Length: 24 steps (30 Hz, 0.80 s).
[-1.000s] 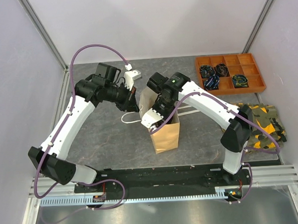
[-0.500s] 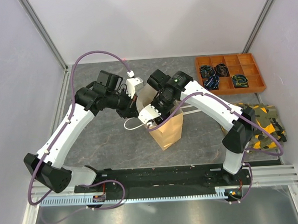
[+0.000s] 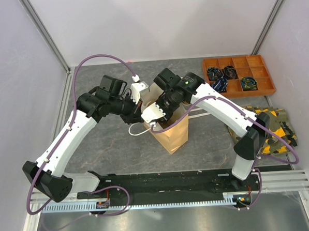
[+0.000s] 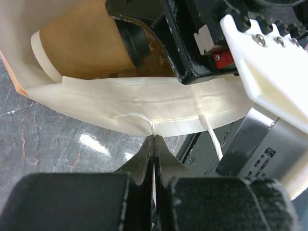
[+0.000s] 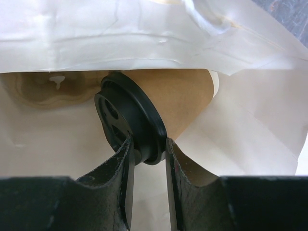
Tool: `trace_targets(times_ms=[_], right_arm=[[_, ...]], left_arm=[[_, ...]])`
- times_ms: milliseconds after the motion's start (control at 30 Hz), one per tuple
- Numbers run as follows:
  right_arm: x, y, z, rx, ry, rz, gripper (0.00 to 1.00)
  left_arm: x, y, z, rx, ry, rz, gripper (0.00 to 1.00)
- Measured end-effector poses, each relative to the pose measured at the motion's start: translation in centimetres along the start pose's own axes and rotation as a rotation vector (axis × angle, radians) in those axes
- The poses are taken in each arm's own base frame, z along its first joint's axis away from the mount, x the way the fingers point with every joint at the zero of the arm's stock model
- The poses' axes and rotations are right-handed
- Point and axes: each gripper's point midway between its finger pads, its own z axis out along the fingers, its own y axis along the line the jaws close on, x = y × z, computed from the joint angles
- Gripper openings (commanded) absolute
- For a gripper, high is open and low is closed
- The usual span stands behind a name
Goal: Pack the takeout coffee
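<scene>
My left gripper (image 4: 154,143) is pinched shut on the white handle (image 4: 140,118) of the paper bag (image 3: 172,138), holding its mouth open. My right gripper (image 5: 147,149) reaches into that mouth, clamped on the rim of the black lid (image 5: 126,118) of a coffee cup (image 5: 180,94). The cup lies tilted on its side just beyond my fingertips, inside the bag. I judge this the bagging step. Next I would lower the cup, stand it upright, then part the jaws.
</scene>
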Motion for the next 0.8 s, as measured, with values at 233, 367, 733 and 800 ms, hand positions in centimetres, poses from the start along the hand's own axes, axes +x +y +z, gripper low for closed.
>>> trace_targets(times_ms=[233, 367, 733, 800], right_arm=[[-0.3, -0.3, -1.3, 0.033, -0.002, 0.012, 0.12], [-0.6, -0.3, -3.0, 0.064, -0.004, 0.016, 0.09], [-0.9, -0.4, -5.9, 0.132, 0.007, 0.025, 0.05], [-1.0, -0.4, -6.5, 0.147, 0.004, 0.032, 0.04]], left_arm=[[-0.1, 0.0, 0.0, -0.001, -0.004, 0.002, 0.02], [-0.2, 0.0, 0.0, 0.0, -0.008, 0.004, 0.02], [-1.3, -0.4, -0.4, 0.009, -0.056, 0.015, 0.75], [-2.1, -0.7, -0.9, 0.008, -0.093, 0.028, 0.9]])
